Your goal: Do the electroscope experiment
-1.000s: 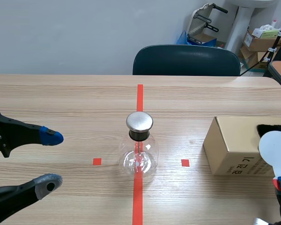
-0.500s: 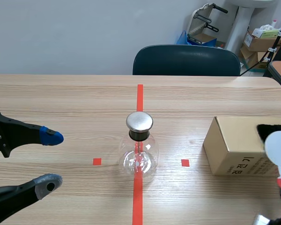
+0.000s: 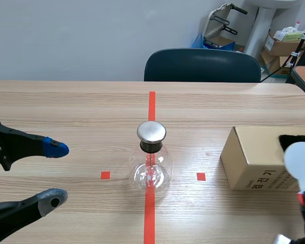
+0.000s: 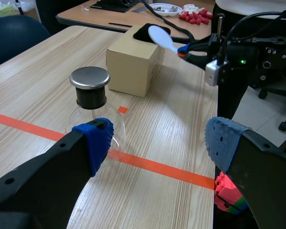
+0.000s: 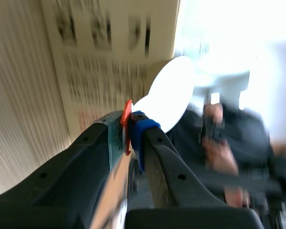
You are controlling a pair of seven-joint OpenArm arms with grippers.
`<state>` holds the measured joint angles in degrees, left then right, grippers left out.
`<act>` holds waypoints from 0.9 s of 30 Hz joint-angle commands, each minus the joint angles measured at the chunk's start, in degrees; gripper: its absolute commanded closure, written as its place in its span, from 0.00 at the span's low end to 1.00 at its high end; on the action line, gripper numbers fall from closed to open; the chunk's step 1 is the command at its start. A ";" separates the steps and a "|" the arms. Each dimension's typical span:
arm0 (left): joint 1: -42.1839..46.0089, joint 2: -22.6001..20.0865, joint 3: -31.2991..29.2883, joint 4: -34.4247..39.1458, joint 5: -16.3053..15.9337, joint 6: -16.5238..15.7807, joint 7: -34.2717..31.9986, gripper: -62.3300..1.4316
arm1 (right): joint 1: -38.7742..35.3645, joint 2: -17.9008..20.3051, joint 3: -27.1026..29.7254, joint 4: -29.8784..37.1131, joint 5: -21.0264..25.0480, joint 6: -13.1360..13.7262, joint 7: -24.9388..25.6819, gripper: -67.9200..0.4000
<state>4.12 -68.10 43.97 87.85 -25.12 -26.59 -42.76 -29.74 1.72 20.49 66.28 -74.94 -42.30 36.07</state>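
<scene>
The right gripper [image 5: 129, 130] is pinching the white paddle [image 5: 171, 93] by its orange stem, the disc sticking out past the fingertips beside the cardboard box [image 5: 109, 47]. The left gripper [image 4: 159, 143] is partly open, the electroscope [image 4: 90, 90] standing just ahead of its fingers

So the flask [image 3: 151, 162] sits mid table [image 3: 66, 101], box [image 3: 249, 152] to its right, chair [image 3: 202, 65] behind; paddle [image 3: 300, 158] hangs, I think, over the box's near corner.

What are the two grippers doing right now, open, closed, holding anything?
Left gripper: open, holding nothing.
Right gripper: shut on the white paddle, gripped by its handle.
</scene>
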 commanded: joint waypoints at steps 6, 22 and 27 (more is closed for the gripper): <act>-0.04 -0.17 -0.37 0.76 -0.39 0.17 -1.18 0.30 | -0.11 0.63 0.24 0.83 0.35 -2.56 -16.06 0.98; -0.20 -0.15 -0.37 0.76 -0.39 0.28 -1.18 0.30 | -0.11 0.63 0.24 0.83 0.39 -2.56 -15.34 0.98; -0.20 -0.15 -0.37 0.76 -0.39 0.28 -1.18 0.30 | -0.09 0.68 0.22 0.85 0.31 -2.56 -18.91 0.98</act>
<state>4.12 -68.10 43.97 87.85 -25.12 -26.20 -42.76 -29.74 1.61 20.53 66.28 -74.56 -42.15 15.49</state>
